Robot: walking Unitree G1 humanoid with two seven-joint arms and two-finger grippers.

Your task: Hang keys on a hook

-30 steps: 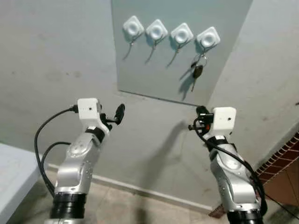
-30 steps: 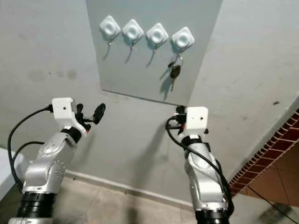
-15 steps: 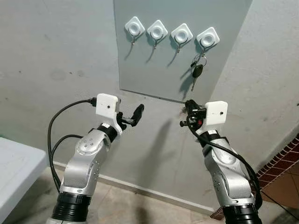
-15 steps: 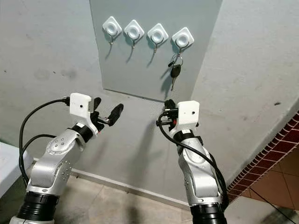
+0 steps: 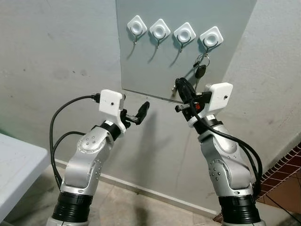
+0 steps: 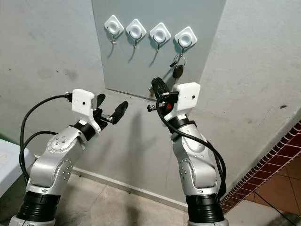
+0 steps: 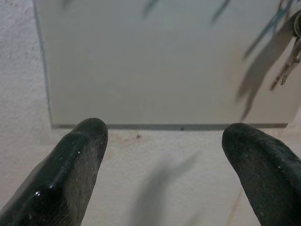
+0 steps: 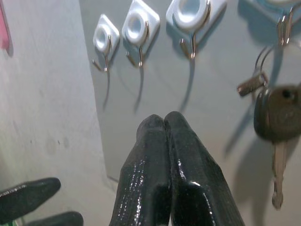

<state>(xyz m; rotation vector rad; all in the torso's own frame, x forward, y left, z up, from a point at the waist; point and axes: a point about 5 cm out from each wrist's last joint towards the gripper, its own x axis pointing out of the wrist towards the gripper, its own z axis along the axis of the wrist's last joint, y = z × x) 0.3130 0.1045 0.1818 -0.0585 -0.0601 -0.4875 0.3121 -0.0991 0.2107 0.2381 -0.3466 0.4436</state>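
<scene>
Both arms have risen toward the wall panel [image 5: 155, 70] since a second ago, and the right gripper [image 5: 181, 92] has swung up and inward from below the panel's lower right corner to sit just under the hanging keys [image 5: 199, 70]. Its two black fingers [image 8: 162, 155] are pressed flat together with another key held between them, its metal showing beside the fingertips in the head view. The keys already dangle from the rightmost hook [image 5: 210, 38] of the four white hooks along the panel's top edge, ring over the hook, dark key head below it, blade pointing straight down toward the panel's bottom edge. So the bunch's long axis runs vertical, and it lies above and slightly to the robot's right of the right gripper's tips, near but apart. The left gripper [image 5: 136, 115] hovers below the panel's bottom edge, nearer its middle, well apart from the keys, its fingers [image 7: 70, 165] spread wide and empty. Judged from the key still in the right gripper, the task is not done; the next move falls to the right arm, the nearer one, and would call for a short reach up to a hook.
</scene>
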